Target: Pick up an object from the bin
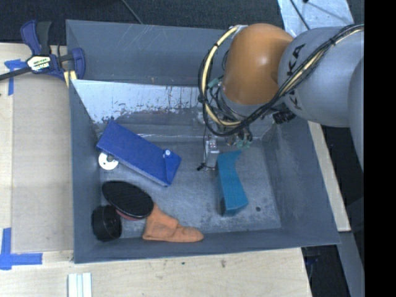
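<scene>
Tool [213, 155] low at centre frame, at the upper end of the teal oblong block [231, 189] lying right of centre in the bin [136, 54], opening I cannot tell; block judged light, stiff, maybe foam, so I'd pinch across its narrow sides.

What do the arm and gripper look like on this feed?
The arm is a thick, rounded grey link with black lettering on its side. A smooth orange dome cover caps the wrist, ringed by looping yellow and black cables. Below it the gripper is small and of silvery metal.
</scene>
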Tool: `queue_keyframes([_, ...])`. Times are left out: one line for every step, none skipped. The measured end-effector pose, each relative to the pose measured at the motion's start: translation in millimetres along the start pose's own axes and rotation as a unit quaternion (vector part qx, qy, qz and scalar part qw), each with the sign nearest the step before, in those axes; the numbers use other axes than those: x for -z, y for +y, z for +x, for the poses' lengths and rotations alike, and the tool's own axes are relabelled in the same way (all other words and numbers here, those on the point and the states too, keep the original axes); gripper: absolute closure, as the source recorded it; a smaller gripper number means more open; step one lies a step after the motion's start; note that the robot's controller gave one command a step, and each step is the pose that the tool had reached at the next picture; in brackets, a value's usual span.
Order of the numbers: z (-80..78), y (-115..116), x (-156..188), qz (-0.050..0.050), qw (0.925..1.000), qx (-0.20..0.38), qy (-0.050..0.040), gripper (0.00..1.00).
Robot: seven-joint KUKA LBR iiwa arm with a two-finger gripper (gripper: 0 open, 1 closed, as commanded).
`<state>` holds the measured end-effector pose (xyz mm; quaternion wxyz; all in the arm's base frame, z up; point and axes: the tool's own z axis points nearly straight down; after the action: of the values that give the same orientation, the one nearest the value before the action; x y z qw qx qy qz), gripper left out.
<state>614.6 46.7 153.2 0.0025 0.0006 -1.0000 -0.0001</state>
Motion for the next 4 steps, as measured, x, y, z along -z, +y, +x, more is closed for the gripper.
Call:
queue_keyframes([-1.7, -0.2, 5.2, 0.0, 1.0, 0.0, -0.0042, 0.0])
queue_keyframes([0.3, 61.0, -52.8, 0.0, 0.9999, -0.01, -0.0068, 0.0])
queue_keyframes([14.6, 49.4, -72.1, -0.001, 0.9994, -0.033, -0.0057, 1.0])
queue_keyframes([14.6, 49.4, -72.1, -0.001, 0.9994, -0.033, -0.0057, 1.0])
